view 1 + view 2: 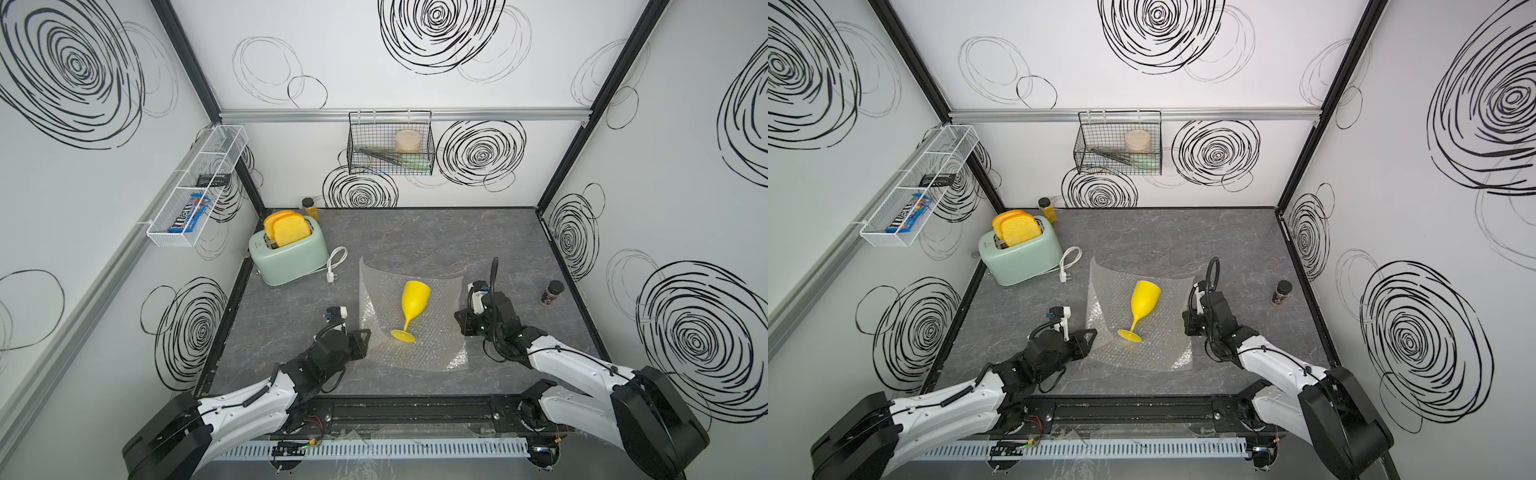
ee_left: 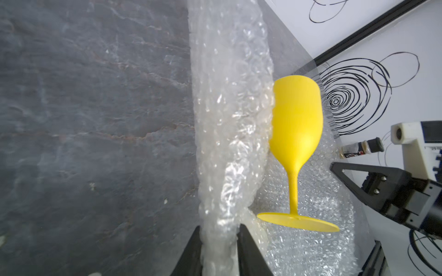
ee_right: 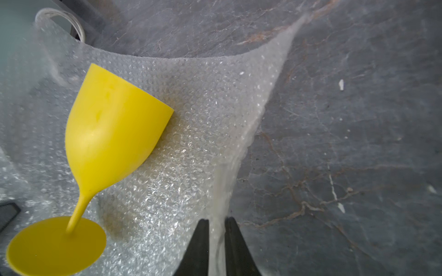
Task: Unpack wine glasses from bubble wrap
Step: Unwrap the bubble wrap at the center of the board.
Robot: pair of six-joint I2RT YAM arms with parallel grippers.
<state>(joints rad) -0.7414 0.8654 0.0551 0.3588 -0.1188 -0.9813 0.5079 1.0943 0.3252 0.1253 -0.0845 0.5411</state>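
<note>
The yellow wine glass (image 1: pixel 411 307) lay on its side on the opened bubble wrap (image 1: pixel 436 345), mid tabletop (image 1: pixel 436 237), fully bare, foot toward the robot. The left end effector (image 2: pixel 219 229) was clamped on a bunched edge of the wrap. The opposite edge ran between the narrowly parted jaws of the right end effector (image 3: pixel 217 222); whether they gripped it could not be told. A lopsided pull on either edge would likely tilt the sheet and roll the glass off, perhaps toward the toaster (image 1: pixel 289 253).
</note>
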